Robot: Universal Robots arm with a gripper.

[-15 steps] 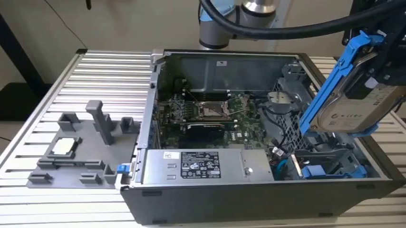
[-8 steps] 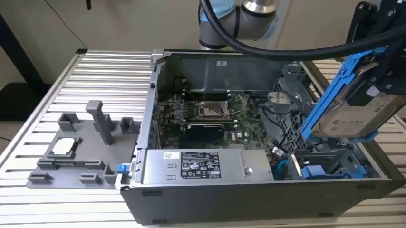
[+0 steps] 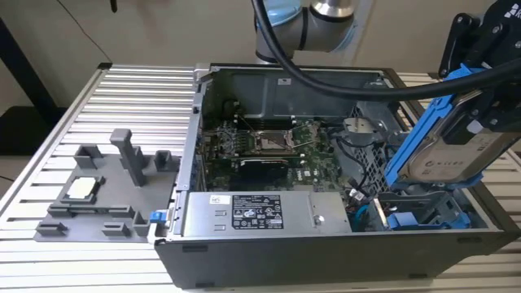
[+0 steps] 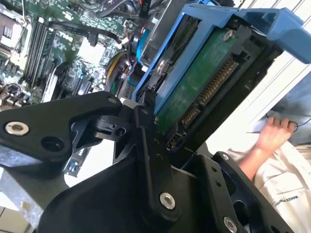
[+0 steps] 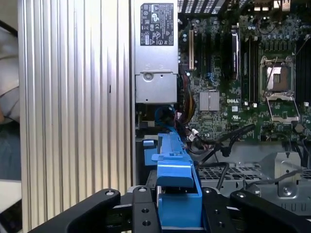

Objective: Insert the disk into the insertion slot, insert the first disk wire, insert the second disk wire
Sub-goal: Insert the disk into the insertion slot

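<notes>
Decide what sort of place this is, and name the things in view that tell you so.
Most likely a robotics lab bench for computer assembly: an open computer case sits on a ribbed metal table, a gripper holds the disk above it, and a grey fixture tray lies beside it.

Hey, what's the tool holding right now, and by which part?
The tool holds the disk, clamped across its two broad faces.
</notes>
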